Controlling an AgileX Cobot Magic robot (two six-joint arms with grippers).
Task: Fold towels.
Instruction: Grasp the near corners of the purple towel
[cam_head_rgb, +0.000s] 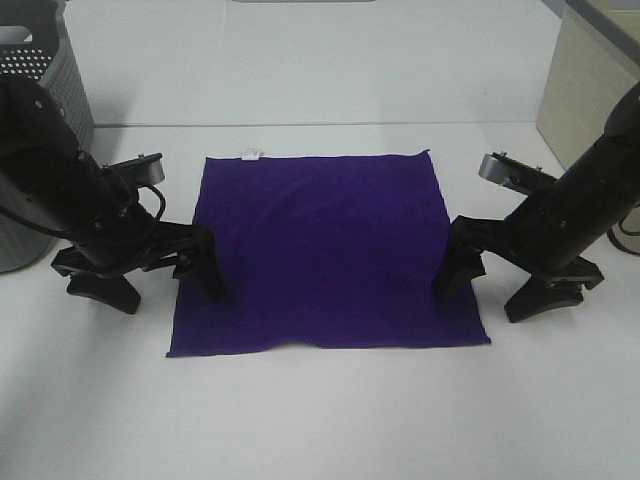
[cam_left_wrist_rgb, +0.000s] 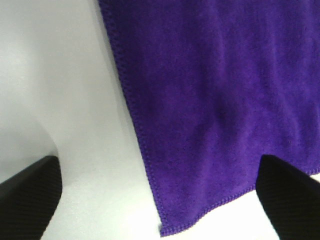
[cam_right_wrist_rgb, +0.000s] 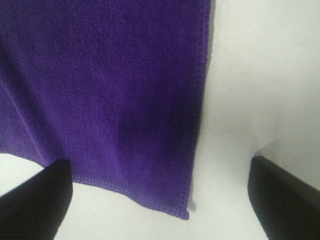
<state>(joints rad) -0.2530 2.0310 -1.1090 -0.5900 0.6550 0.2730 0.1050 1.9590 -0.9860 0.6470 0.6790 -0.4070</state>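
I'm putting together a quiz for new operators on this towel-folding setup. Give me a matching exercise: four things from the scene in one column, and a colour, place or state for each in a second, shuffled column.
Things:
1. towel
2. basket
3. left gripper
4. tag

Descriptions:
A. white, on the towel's far edge
B. open, astride the towel's left edge
C. purple, spread flat
D. grey, at the left border of the high view

Pairs: 1-C, 2-D, 3-B, 4-A
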